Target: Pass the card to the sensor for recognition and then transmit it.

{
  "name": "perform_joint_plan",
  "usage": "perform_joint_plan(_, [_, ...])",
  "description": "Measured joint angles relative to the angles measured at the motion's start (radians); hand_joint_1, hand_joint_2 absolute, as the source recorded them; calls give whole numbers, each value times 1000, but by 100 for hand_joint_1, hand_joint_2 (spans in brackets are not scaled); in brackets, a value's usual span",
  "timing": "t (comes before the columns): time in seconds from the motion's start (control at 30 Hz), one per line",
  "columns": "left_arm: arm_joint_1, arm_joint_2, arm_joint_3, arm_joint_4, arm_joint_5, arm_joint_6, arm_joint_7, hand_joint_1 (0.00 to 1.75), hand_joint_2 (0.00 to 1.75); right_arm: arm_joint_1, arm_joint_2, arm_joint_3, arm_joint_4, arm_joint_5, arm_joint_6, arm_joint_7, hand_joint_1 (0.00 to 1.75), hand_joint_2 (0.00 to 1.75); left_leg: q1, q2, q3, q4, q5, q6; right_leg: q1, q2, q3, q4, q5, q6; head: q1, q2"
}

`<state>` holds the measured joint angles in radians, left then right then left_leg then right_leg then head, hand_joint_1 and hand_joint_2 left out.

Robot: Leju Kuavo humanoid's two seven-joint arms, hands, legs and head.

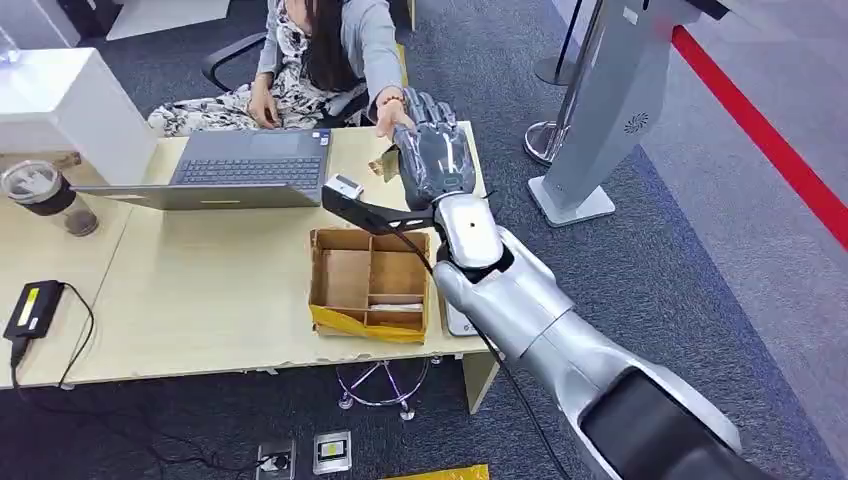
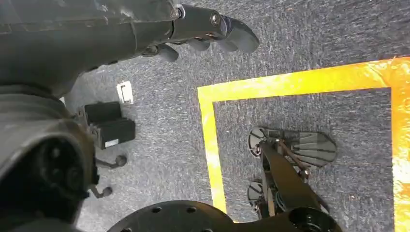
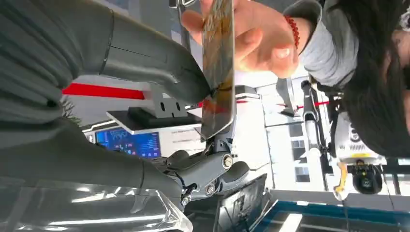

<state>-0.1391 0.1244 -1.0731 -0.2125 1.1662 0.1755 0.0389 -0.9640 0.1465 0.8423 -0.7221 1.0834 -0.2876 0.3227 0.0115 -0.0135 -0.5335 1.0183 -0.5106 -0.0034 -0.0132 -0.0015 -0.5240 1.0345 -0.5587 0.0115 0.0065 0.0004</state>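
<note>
My right hand (image 1: pixel 432 150) reaches across the far edge of the table to a seated person. It holds a thin card (image 1: pixel 383 163) by one end. In the right wrist view my thumb (image 3: pixel 159 58) presses on the card (image 3: pixel 218 67), which stands edge-on. The person's hand (image 3: pixel 251 38) grips the card's other end, so both of us hold it. From the head view the person's hand (image 1: pixel 392 115) lies just beyond my fingers. My left hand (image 2: pixel 212 29) hangs over the carpet, its fingers apart and holding nothing.
A partitioned cardboard box (image 1: pixel 368 282) sits left of my right forearm at the table's front. An open laptop (image 1: pixel 245 165) is in front of the person, a lidded cup (image 1: pixel 45 195) at the left. A grey kiosk stand (image 1: pixel 600 110) rises right of the table (image 1: pixel 200 290).
</note>
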Motion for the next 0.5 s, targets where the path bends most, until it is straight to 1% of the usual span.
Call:
perform_joint_plan(0.2, [0, 0, -2, 0, 23, 5, 17, 0, 0, -10, 24, 0, 61, -25, -15, -52, 175, 175, 0, 0, 0, 0, 0, 0, 0, 0, 0, 0, 0, 0, 1, 0])
perform_joint_plan(0.23, [0, 0, -2, 0, 30, 11, 20, 0, 0, -14, 38, 1, 82, -29, -20, -68, 175, 175, 0, 0, 0, 0, 0, 0, 0, 1, 0, 0, 0, 0, 0, 0])
perform_joint_plan(0.4, [-1, -3, -3, 0, 35, 36, 26, 0, 0, -23, 98, 3, 144, -65, -24, -101, 175, 175, 1, 0, 0, 0, 0, 0, 1, 1, -1, 0, 0, 0, 0, 0])
perform_joint_plan(0.43, [-1, -5, -4, 0, 34, 40, 26, 0, 0, -23, 109, 3, 156, -72, -24, -103, 0, 0, 1, 0, 0, 0, 0, 0, 1, 1, -1, 0, 0, 0, 0, 0])
perform_joint_plan(0.5, [-1, -5, -7, 0, 32, 43, 26, 0, 0, -23, 122, 3, 175, -87, -26, -107, 0, 0, 1, 0, -1, 0, 0, 0, 1, 1, -1, 0, 0, 0, 1, 0])
